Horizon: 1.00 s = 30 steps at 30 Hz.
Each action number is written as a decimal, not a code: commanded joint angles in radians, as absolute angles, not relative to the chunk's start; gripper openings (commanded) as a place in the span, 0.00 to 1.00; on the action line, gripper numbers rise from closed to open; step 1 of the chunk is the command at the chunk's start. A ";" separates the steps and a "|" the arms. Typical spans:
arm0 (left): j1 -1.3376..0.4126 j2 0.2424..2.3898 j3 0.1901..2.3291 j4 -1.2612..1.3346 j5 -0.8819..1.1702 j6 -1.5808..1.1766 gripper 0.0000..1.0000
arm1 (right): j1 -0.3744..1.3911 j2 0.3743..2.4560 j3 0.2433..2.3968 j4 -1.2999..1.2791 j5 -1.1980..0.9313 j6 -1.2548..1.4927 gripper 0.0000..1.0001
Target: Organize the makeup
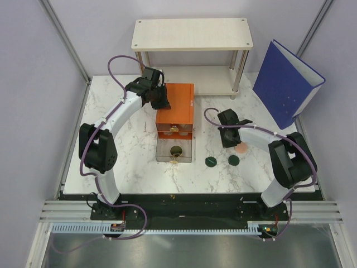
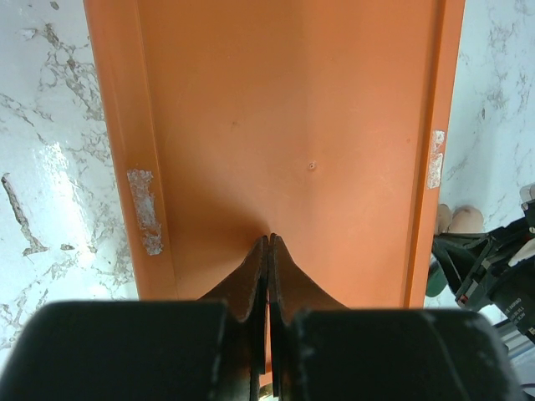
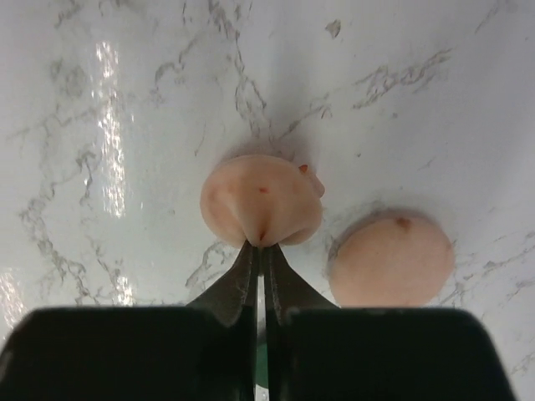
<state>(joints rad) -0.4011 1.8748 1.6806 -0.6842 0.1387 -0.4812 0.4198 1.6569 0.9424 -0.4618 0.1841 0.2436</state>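
My right gripper (image 3: 261, 244) is shut on the near edge of a soft peach-pink disc (image 3: 261, 200), which puckers where it is pinched on the marble. A second peach-pink disc (image 3: 391, 259) lies flat just to its right. From above, the right gripper (image 1: 228, 139) covers most of that pair (image 1: 242, 148). Two dark green discs (image 1: 210, 161) (image 1: 234, 160) lie in front of it. My left gripper (image 2: 269, 238) is shut with nothing in it, its tips against the top of the orange box of drawers (image 2: 284, 142).
The orange box (image 1: 174, 109) has its clear lowest drawer (image 1: 174, 151) pulled out, with a dark round item inside. A pale shelf (image 1: 192, 34) stands at the back. A big blue binder (image 1: 287, 81) leans at the back right.
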 commanded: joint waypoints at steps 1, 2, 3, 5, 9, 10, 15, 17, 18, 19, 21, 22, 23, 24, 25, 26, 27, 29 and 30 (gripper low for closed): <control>-0.402 1.904 1.652 -0.750 0.130 -0.430 0.02 | 0.417 1.727 0.965 -0.413 0.192 0.265 0.00; -0.402 1.904 1.649 -0.750 0.130 -0.426 0.02 | 0.419 1.726 0.968 -0.413 0.195 0.268 0.00; -0.402 1.905 1.651 -0.750 0.130 -0.426 0.02 | 0.417 1.721 0.974 -0.413 0.193 0.268 0.00; -0.402 1.905 1.651 -0.750 0.130 -0.423 0.02 | 0.417 1.692 0.982 -0.414 0.190 0.268 0.00; -0.402 1.905 1.652 -0.750 0.130 -0.423 0.02 | 0.417 1.617 1.008 -0.431 0.105 0.236 0.00; -0.402 1.905 1.652 -0.750 0.130 -0.423 0.02 | 0.417 1.588 1.014 -0.431 0.077 0.223 0.00; -0.402 1.916 1.660 -0.752 0.133 -0.419 0.02 | 0.428 1.523 1.071 -0.492 0.002 0.184 0.00; -0.402 1.922 1.664 -0.752 0.133 -0.417 0.02 | 0.439 1.505 1.091 -0.518 -0.041 0.163 0.00; -0.400 1.924 1.666 -0.750 0.135 -0.417 0.02 | 0.445 1.494 1.094 -0.523 -0.057 0.157 0.00; -0.400 1.925 1.669 -0.752 0.135 -0.417 0.02 | 0.452 1.490 1.095 -0.528 -0.084 0.150 0.00; -0.400 1.931 1.674 -0.750 0.138 -0.417 0.02 | 0.477 1.483 1.104 -0.537 -0.118 0.150 0.00; -0.400 1.933 1.675 -0.752 0.141 -0.417 0.02 | 0.485 1.483 1.108 -0.541 -0.155 0.147 0.00; -0.400 1.936 1.678 -0.750 0.143 -0.417 0.02 | 0.512 1.485 1.117 -0.541 -0.175 0.149 0.00; -0.400 1.937 1.680 -0.750 0.146 -0.417 0.02 | 0.526 1.486 1.123 -0.543 -0.192 0.147 0.00; -0.400 1.940 1.681 -0.750 0.146 -0.420 0.02 | 0.543 1.489 1.130 -0.545 -0.201 0.147 0.00; -0.400 1.940 1.681 -0.752 0.147 -0.420 0.02 | 0.581 1.491 1.147 -0.542 -0.219 0.143 0.00; -0.400 1.944 1.684 -0.750 0.149 -0.420 0.02 | 0.600 1.505 1.160 -0.541 -0.227 0.141 0.00; -0.400 1.944 1.684 -0.750 0.152 -0.422 0.02 | 0.649 1.522 1.202 -0.540 -0.241 0.140 0.00; -0.400 1.945 1.683 -0.750 0.153 -0.420 0.02 | 0.664 1.543 1.218 -0.540 -0.244 0.140 0.00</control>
